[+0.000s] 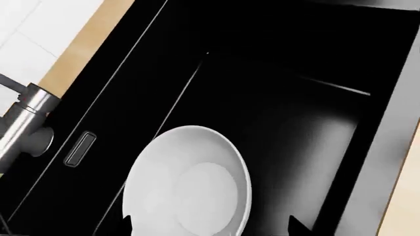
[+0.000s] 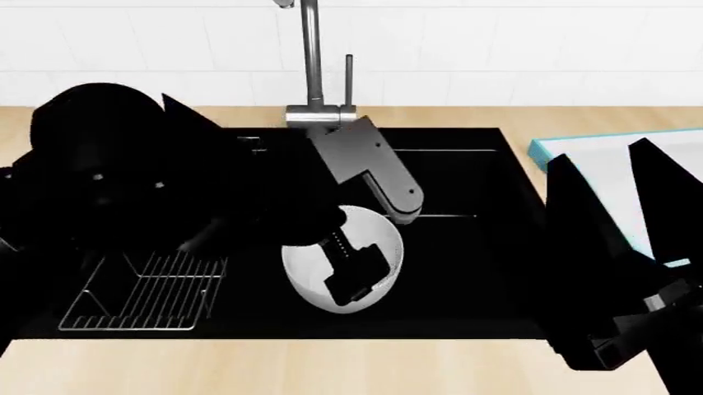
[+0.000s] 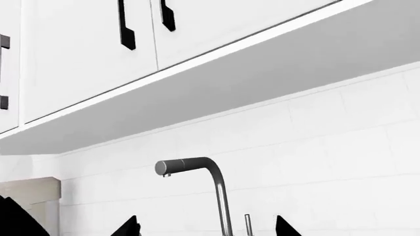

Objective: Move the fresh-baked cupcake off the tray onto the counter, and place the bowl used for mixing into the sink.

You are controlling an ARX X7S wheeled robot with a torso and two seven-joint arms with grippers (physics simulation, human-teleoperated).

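The white bowl (image 2: 379, 239) (image 1: 190, 182) lies inside the black sink (image 2: 472, 247) (image 1: 276, 98), left of the basin's middle. My left gripper (image 2: 354, 276) (image 1: 211, 227) hangs just over the bowl, open, its two dark fingertips (image 1: 128, 223) spread wider than the part of the bowl between them. A corner of the light-blue-rimmed tray (image 2: 598, 160) shows at the right on the counter (image 2: 329, 366). The cupcake is hidden. My right gripper (image 3: 206, 227) is open and empty, pointing at the tiled wall; its arm (image 2: 615, 271) blocks the tray's near side.
The tall steel tap (image 2: 311, 58) (image 3: 220, 196) (image 1: 26, 118) stands behind the sink. A wire rack (image 2: 143, 292) sits in the sink's left part, under my left arm. White wall cabinets with black handles (image 3: 125, 24) hang overhead.
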